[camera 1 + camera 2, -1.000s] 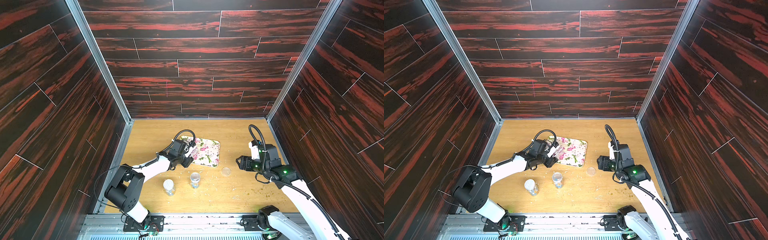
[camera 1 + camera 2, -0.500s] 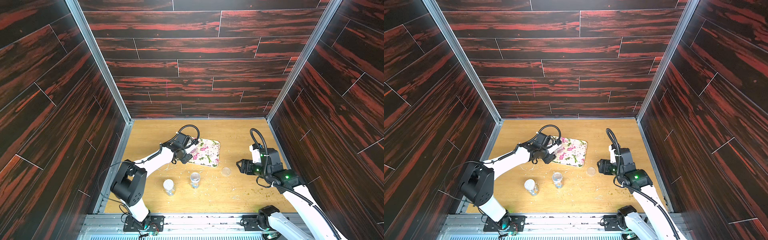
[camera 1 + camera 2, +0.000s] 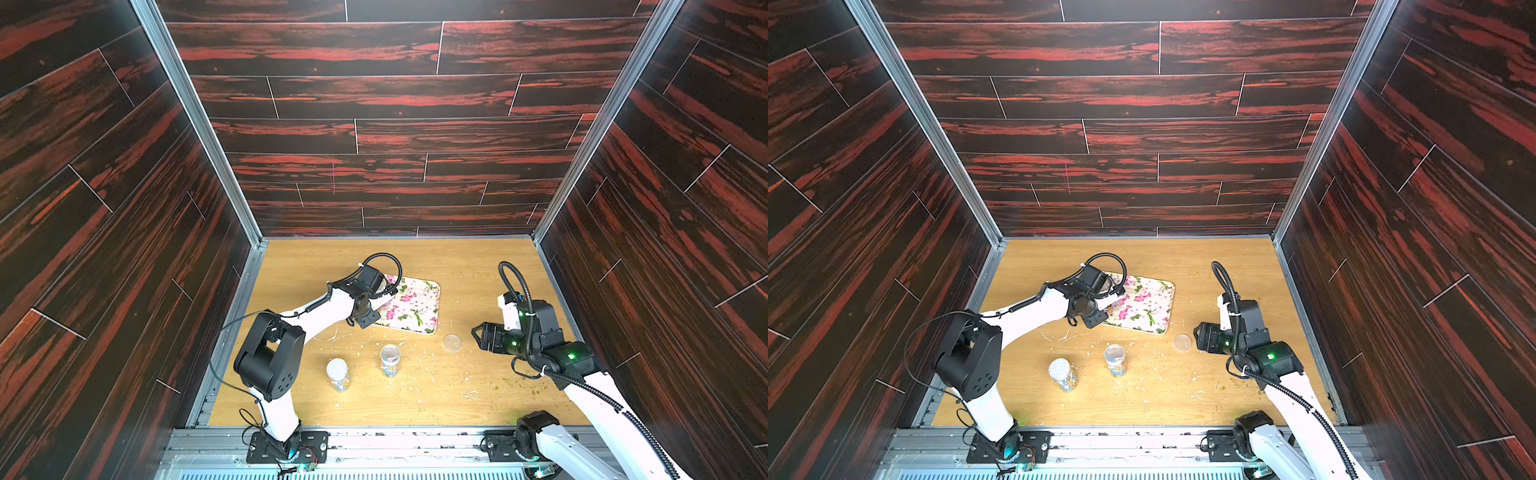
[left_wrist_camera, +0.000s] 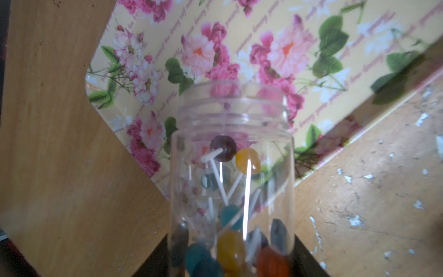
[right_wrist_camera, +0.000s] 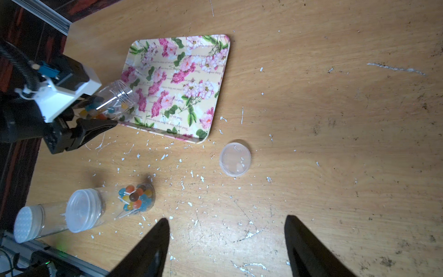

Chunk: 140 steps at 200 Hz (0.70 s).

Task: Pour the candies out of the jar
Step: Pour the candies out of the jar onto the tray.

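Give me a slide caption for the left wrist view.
Lidless jar of stick candies tipped toward the floral tray, none poured out yet.

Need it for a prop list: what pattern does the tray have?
The tray has pink flowers and green leaves on pale yellow, clearest in the right wrist view.

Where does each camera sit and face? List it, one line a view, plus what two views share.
Top views: high over the front edge, looking down at the table; left arm and right arm show.
Left wrist: behind the left pincer, looking along the open jar of candies onto the tray; only bits of its fingers show.
Right wrist: above the open right pincer, looking down at the lid; its fingers show.
Shared: both wrist views show tray and jar.
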Each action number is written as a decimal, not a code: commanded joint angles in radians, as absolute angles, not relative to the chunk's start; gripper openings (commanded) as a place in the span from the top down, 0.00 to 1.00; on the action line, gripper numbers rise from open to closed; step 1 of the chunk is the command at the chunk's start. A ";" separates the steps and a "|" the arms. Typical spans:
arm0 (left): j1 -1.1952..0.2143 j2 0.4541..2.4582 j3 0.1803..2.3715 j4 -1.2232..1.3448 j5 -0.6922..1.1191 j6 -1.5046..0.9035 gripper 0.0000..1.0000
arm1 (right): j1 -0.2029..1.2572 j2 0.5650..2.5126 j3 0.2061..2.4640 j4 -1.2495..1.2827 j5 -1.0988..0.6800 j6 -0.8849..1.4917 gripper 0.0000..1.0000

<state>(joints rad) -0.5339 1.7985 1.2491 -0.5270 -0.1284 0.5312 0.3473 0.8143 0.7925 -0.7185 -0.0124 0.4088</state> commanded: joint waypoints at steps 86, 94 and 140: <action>-0.601 1.917 1.407 -0.719 -0.393 0.692 0.56 | 0.344 0.805 0.779 -0.721 -0.035 0.426 0.22; -0.606 1.921 1.414 -0.725 -0.409 0.702 0.56 | 0.344 0.804 0.778 -0.721 -0.037 0.426 0.22; -0.620 1.917 1.434 -0.726 -0.475 0.745 0.56 | 0.344 0.799 0.778 -0.721 -0.039 0.426 0.22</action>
